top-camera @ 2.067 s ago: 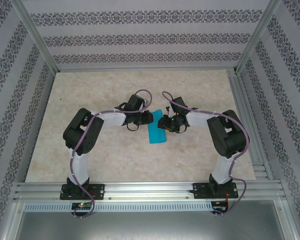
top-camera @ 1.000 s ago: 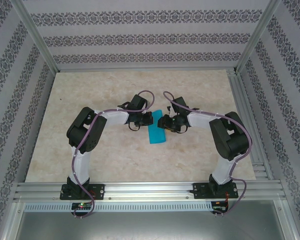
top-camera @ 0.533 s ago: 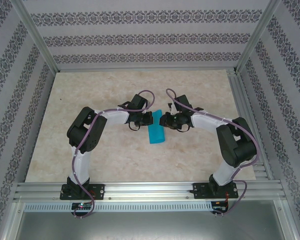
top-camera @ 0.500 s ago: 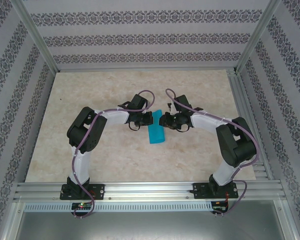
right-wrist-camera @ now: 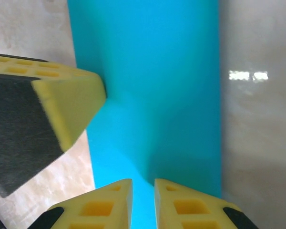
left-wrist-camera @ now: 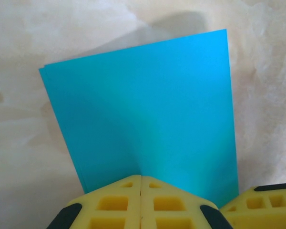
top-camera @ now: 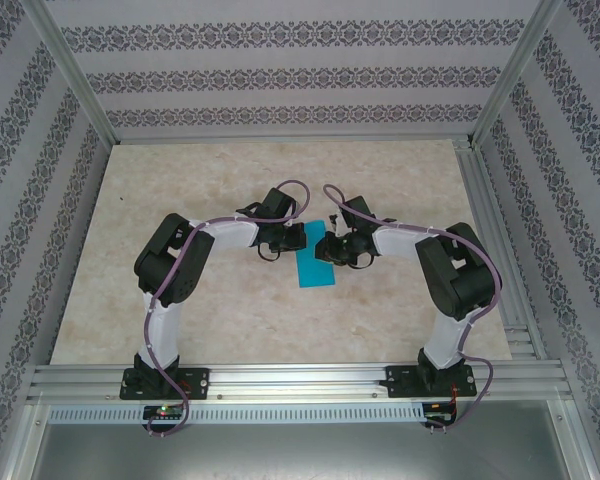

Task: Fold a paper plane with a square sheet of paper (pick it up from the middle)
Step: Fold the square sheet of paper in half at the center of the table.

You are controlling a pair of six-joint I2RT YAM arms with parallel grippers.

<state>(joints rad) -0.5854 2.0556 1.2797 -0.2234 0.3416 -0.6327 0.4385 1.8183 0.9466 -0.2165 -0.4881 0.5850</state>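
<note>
On my feed, patterned wallpaper (top-camera: pixel 40 150) and an aluminium frame (top-camera: pixel 72 75) box in the beige marbled table (top-camera: pixel 180 300). At the left edge of the teal sheet of paper (top-camera: pixel 313 268), the left gripper (top-camera: pixel 301 238) is closed, its tips on the sheet. The sheet lies doubled over on the table. At its right edge, the right gripper (top-camera: pixel 324 247) has its jaws a sliver apart. I cannot tell whether they bite.

No readable text, label or number appears; the wallpaper (top-camera: pixel 280 78) bands seem purely ornamental.
</note>
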